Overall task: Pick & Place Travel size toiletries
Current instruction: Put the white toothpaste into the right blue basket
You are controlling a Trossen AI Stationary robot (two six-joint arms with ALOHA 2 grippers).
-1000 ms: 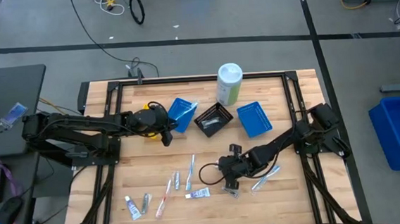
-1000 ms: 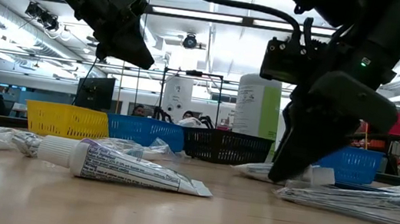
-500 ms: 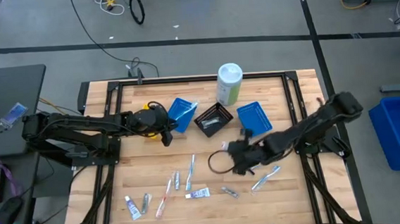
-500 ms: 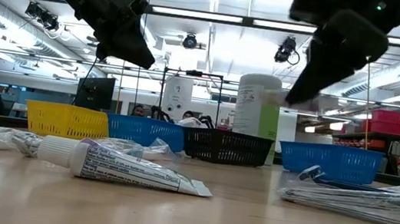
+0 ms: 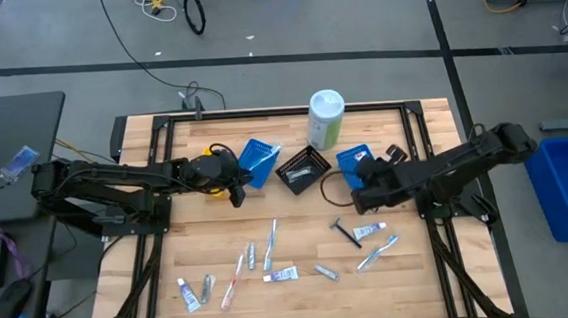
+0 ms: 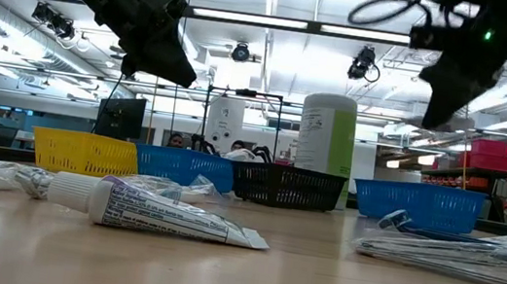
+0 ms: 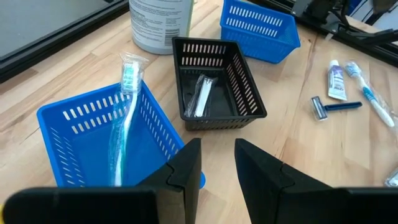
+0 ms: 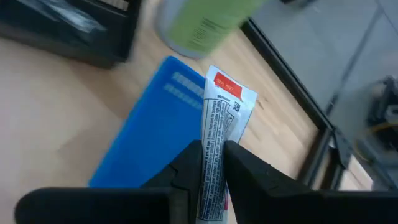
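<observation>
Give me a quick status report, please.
Right gripper shut on toothpaste tube, above blue tray. Left gripper open, idle near black tray. Nothing blocking.

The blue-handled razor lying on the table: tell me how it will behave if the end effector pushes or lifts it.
The razor looks thin and rigid, so it would probably slide or pivot rather than bend. Its crosswise head should stop it rolling. Lying flat on the wooden table, with a toothpaste tube close beside it, it likely offers little height to pinch.
</observation>
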